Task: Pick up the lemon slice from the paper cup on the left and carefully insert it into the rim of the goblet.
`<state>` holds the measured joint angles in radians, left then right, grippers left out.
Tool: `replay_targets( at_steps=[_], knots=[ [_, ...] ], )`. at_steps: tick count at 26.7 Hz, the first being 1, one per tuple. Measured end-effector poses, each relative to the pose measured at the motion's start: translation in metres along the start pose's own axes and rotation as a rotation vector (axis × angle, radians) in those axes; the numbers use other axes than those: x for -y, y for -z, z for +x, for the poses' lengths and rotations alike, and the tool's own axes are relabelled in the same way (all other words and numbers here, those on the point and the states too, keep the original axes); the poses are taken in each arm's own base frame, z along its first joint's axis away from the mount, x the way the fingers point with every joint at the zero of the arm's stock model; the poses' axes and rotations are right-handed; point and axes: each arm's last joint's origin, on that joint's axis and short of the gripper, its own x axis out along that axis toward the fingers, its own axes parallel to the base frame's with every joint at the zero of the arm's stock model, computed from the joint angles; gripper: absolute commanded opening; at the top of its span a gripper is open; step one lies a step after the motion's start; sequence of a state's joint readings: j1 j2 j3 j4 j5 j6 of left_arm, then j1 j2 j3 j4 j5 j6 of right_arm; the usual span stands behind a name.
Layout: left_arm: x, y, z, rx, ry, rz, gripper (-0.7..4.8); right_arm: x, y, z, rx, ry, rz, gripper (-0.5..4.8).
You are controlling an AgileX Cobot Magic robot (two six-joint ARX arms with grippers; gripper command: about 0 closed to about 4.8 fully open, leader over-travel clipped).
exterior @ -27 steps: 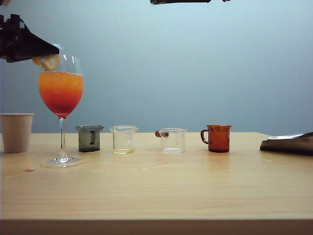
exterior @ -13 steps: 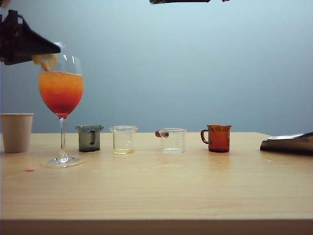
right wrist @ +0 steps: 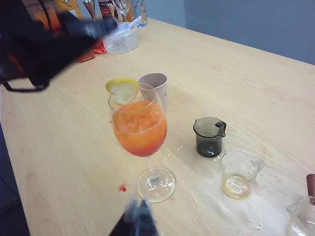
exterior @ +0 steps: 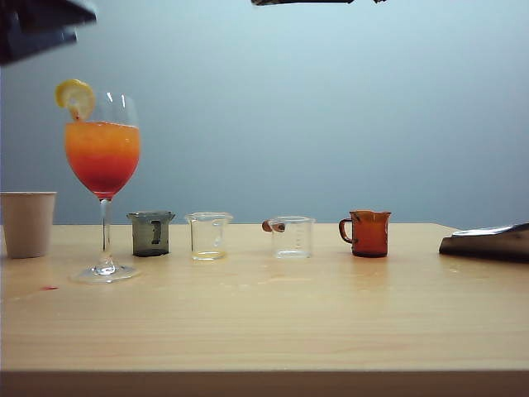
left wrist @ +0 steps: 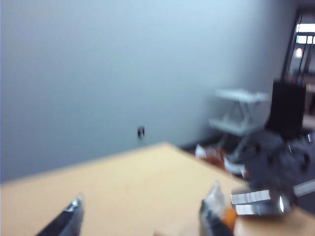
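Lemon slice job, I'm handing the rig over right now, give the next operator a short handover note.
Left gripper: open, empty, up left of the goblet.
Right gripper: looks shut, empty, parked high above the table.
Lemon slice: sitting on the goblet's rim, free of both grippers.
Paper cup: left of the goblet.
Done: slice placed.
Left: check the slice sits firmly, take the left arm clear.

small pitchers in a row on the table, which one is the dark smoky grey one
The dark grey glass pitcher nearest the tall stemmed goblet; the others are clear or amber.
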<state>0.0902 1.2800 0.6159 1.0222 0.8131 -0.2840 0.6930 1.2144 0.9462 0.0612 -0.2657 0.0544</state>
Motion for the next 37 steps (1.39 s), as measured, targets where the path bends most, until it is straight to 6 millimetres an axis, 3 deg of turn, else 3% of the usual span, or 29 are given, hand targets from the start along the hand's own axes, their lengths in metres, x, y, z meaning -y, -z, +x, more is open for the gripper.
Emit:
replay_targets(
  at_steps=[1,3,8,11,15,20,24,28,32,37],
  knots=[
    [0.002,-0.006,-0.001,0.037,-0.011,0.012,0.39,0.000,0.000,0.000,0.000,0.000,0.000,-0.02],
    [0.007,-0.018,-0.004,0.093,-0.034,0.048,-0.09,0.000,0.000,0.000,0.000,0.000,0.000,-0.02],
    [0.014,-0.034,-0.010,0.152,-0.174,0.108,-0.06,-0.002,-0.004,-0.006,0.022,-0.002,-0.002,-0.02],
    [0.021,-0.040,-0.018,0.096,-0.268,0.065,-0.06,-0.005,-0.013,-0.019,0.065,-0.001,-0.014,-0.02],
    [0.045,-0.058,-0.033,0.069,-0.227,0.072,-0.06,-0.013,-0.020,-0.051,0.054,0.053,-0.013,-0.02],
    [0.083,-0.086,-0.064,0.128,-0.335,0.100,-0.06,-0.017,-0.020,-0.093,0.023,0.145,-0.019,-0.02],
    [0.124,-0.081,-0.105,-0.014,-0.442,0.135,-0.06,-0.011,0.003,-0.147,0.094,0.300,0.016,-0.02],
    [0.145,-0.076,-0.128,-0.051,-0.526,0.148,-0.06,-0.013,0.022,-0.178,0.173,0.415,0.021,-0.02],
    [0.156,-0.066,-0.144,-0.086,-0.613,0.134,-0.06,-0.013,0.045,-0.196,0.190,0.534,0.091,-0.02],
    [0.148,-0.042,-0.148,-0.100,-0.741,0.086,-0.06,-0.010,0.083,-0.207,0.191,0.721,0.154,-0.02]
  ],
)
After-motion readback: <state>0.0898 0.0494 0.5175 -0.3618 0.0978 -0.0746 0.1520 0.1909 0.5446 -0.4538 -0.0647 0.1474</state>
